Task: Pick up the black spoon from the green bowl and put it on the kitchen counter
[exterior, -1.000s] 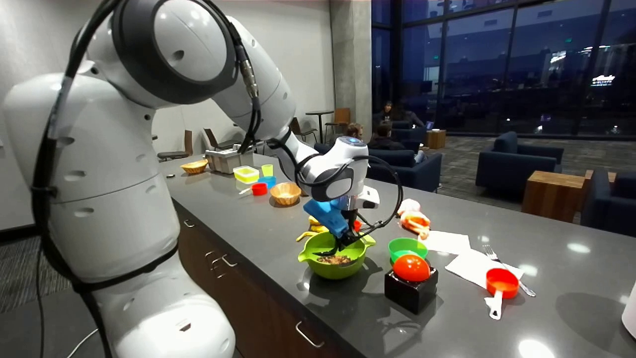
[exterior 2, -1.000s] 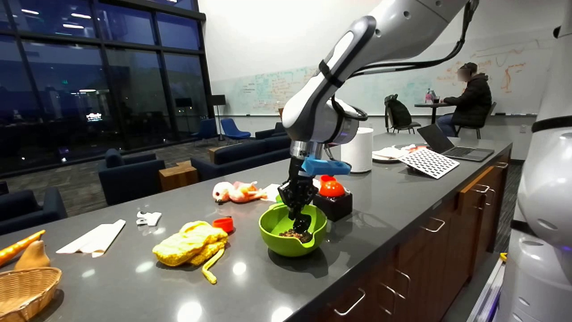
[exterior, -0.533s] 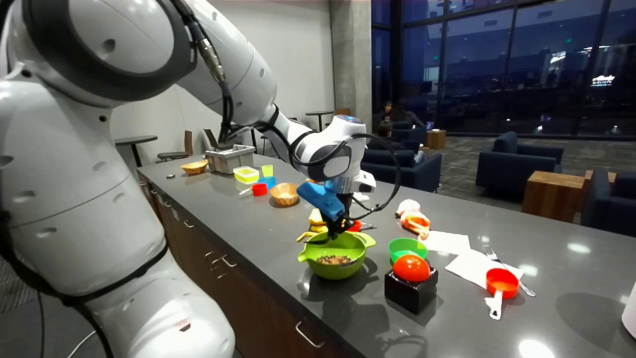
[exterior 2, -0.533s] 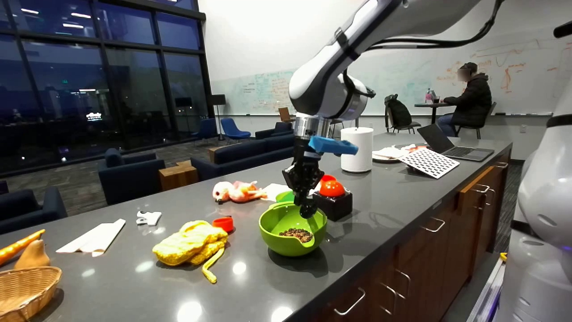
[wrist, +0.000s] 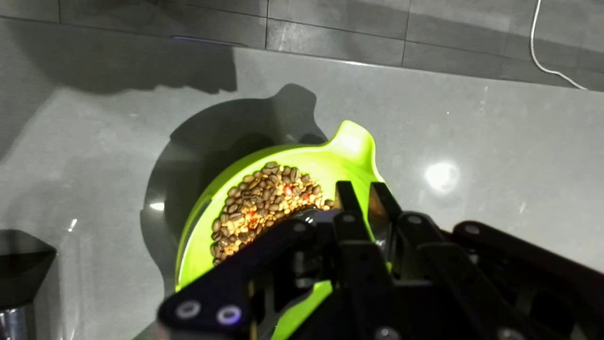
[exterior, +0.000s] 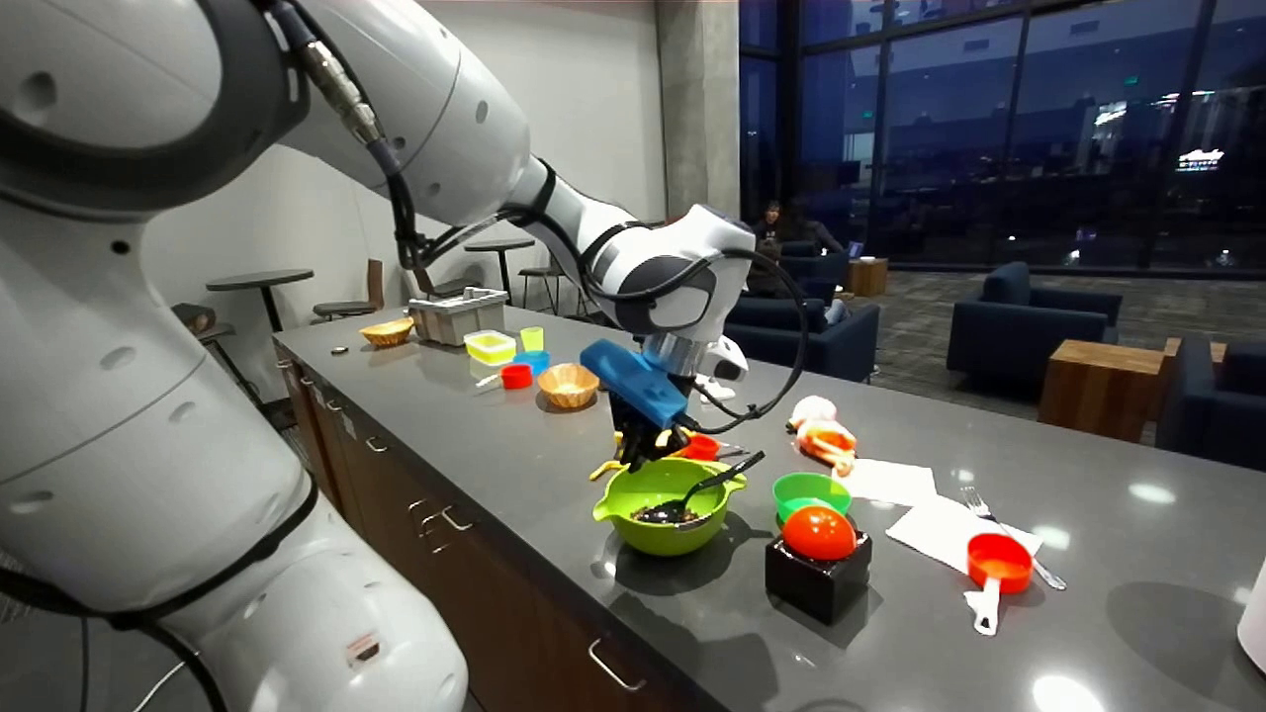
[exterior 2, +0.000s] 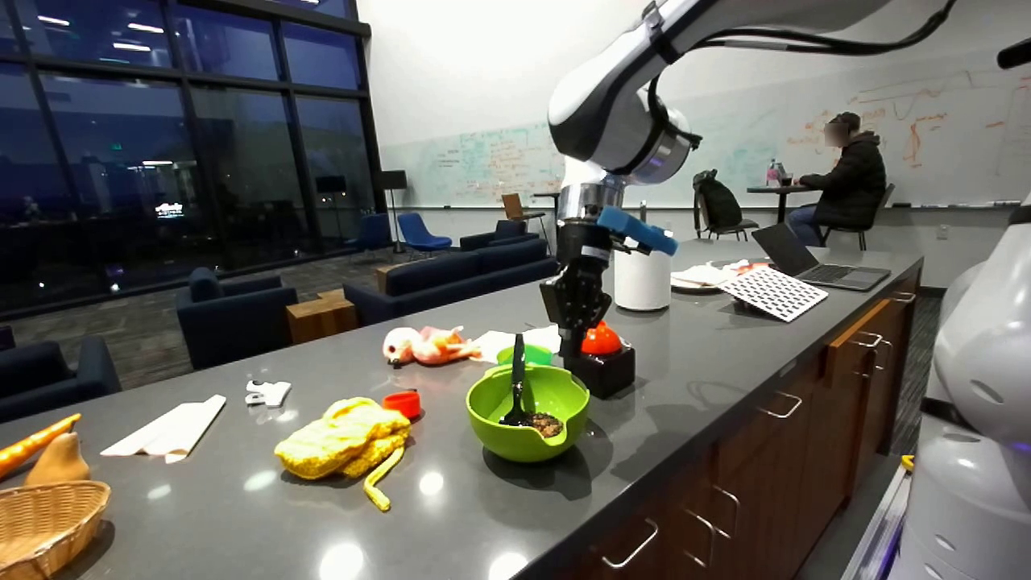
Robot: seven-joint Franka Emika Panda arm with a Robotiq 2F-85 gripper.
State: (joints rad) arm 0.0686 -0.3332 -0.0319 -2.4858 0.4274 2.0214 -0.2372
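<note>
The black spoon [exterior: 727,471] [exterior 2: 518,379] stands slanted in the green bowl [exterior: 658,539] [exterior 2: 527,451], its head on the coffee beans and its handle leaning over the rim, apart from my gripper in both exterior views. My gripper [exterior: 633,461] [exterior 2: 572,354] hovers just above the bowl's rim. In the wrist view the fingertips of the gripper [wrist: 361,184] stand a narrow gap apart with nothing between them. There the spoon's dark head [wrist: 306,215] shows partly beside the fingers; they hide the handle. The kitchen counter [exterior: 1147,514] lies around the bowl.
Close by are a green dish [exterior: 811,491] and a black holder [exterior: 816,583] with a red ball. Beyond lie a red scoop [exterior: 999,566], a fork [exterior: 1011,534], a yellow cloth-like thing [exterior 2: 346,439], a plucked-bird toy [exterior 2: 431,346] and a wicker basket [exterior 2: 48,524].
My gripper has risen with the spoon from inside the bowl; since half a second ago the spoon has come out of the jaws and dropped back in. The arm has shifted sideways.
</note>
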